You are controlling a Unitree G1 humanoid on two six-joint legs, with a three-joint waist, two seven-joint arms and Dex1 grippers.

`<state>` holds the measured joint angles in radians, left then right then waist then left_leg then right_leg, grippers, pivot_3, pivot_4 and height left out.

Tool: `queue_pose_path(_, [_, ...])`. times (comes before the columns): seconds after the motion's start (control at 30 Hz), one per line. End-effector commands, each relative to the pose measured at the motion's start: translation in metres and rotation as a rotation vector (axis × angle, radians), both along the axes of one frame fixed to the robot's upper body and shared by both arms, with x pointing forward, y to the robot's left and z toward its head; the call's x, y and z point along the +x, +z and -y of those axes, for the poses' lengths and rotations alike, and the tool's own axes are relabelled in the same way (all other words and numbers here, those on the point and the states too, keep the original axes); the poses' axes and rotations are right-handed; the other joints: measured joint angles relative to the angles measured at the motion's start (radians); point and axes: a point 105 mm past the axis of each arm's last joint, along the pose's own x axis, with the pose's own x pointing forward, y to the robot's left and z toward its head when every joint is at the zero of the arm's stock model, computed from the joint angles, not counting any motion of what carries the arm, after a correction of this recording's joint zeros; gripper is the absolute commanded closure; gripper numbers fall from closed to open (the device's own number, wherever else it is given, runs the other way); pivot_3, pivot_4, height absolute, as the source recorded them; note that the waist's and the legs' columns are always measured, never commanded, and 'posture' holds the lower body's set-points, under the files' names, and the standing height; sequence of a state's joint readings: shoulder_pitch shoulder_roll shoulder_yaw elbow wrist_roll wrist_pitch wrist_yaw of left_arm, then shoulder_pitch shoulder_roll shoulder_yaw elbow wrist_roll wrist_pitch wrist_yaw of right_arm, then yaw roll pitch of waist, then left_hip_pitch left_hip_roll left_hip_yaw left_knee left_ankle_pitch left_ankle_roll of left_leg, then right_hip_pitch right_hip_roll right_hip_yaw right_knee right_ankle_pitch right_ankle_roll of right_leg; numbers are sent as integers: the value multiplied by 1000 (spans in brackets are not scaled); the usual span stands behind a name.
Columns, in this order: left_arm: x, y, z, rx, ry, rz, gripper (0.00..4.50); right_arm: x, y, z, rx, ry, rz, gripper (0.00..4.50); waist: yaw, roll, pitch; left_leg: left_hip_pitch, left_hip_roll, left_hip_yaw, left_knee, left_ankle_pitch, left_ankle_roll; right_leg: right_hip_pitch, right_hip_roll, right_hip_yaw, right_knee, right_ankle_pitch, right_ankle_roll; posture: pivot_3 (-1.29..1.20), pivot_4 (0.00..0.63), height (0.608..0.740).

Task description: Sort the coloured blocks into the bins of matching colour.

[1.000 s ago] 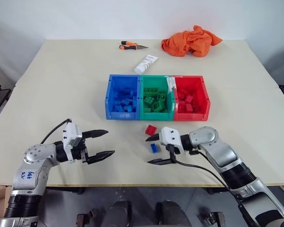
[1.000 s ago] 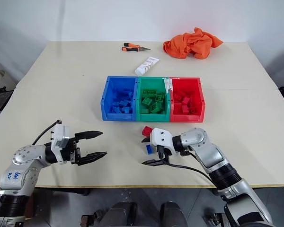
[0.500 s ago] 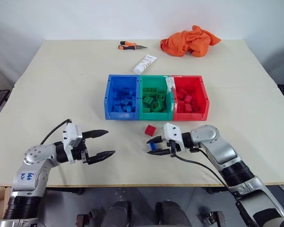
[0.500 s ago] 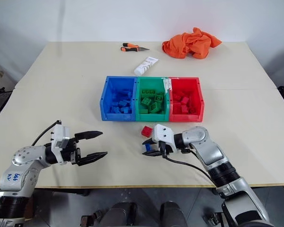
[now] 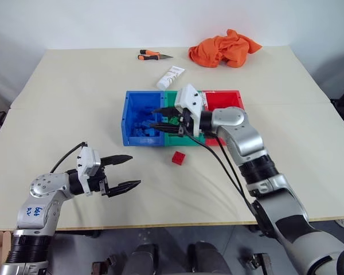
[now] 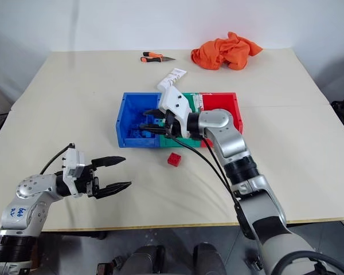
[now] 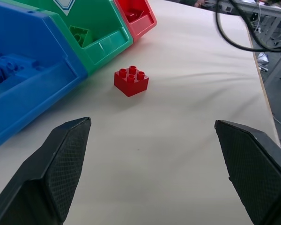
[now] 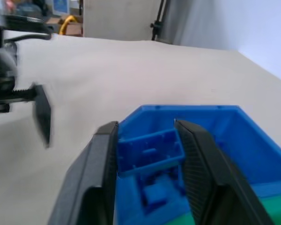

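Now, in the head views, the right gripper point(image 5: 159, 117) hangs over the blue bin point(image 5: 126, 117), its fingers pinched on a blue block point(image 8: 150, 151). A second ago that gripper was low on the table point(image 5: 69, 91), well nearer the robot than the blue bin, jaws wide around the same block; since then it has closed, lifted and swung across. The spot where the block lay is bare, and only the red block point(image 5: 178, 157) is left on the table, just in front of the green bin point(image 5: 171, 102), which sits touching the blue bin with the red bin point(image 5: 223, 100) beyond it. The left gripper point(image 5: 126, 172) has not moved: well short of the blue bin, fingers spread and holding nothing.

From the left wrist, the red block point(image 7: 131, 81) lies just beside the green bin's front wall, between the spread fingers' line of sight.

From the right wrist, the blue block is clamped between the two pads, directly above the blue bin's interior point(image 8: 234, 140).

So the blue block looks ready to be dropped, which would leave the red one as the last to sort.
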<state>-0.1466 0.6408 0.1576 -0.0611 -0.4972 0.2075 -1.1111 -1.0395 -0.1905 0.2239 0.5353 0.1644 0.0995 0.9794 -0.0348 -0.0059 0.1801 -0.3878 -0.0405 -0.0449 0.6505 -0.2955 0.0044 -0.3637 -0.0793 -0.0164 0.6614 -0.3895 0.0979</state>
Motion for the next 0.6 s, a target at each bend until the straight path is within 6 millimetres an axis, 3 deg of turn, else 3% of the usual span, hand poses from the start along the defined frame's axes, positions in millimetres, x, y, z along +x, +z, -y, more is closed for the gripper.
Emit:
queue_pose_path(0.03, [1, 7, -1, -13, 12, 38, 0, 21, 16, -22, 46, -97, 46, 2271, -10, 0, 0, 0, 0, 0, 0, 0, 0, -1, 0, 0, 1, 0, 0, 0, 150, 740])
queue_pose_path(0.2, [3, 8, 0, -18, 21, 49, 0, 38, 32, -30, 112, -216, 110, 628, -21, 0, 0, -1, 0, 0, -1, 1, -1, -5, 0, 0, 4, 0, 0, 0, 150, 740])
queue_pose_path(0.37, [3, 8, 0, -21, 26, 53, 0, 24, 29, -12, 104, -96, 159, 628, -22, 0, 0, -2, 0, 0, -1, 1, -1, -4, 0, 0, 6, 0, 0, 0, 150, 740])
queue_pose_path(0.6, [5, 4, 4, -29, 8, 39, 0, -25, 3, 53, 8, 97, 126, 628, -11, 0, 0, -3, 0, -1, 0, 1, -1, -4, 0, 0, 5, 0, 0, 0, 150, 740])
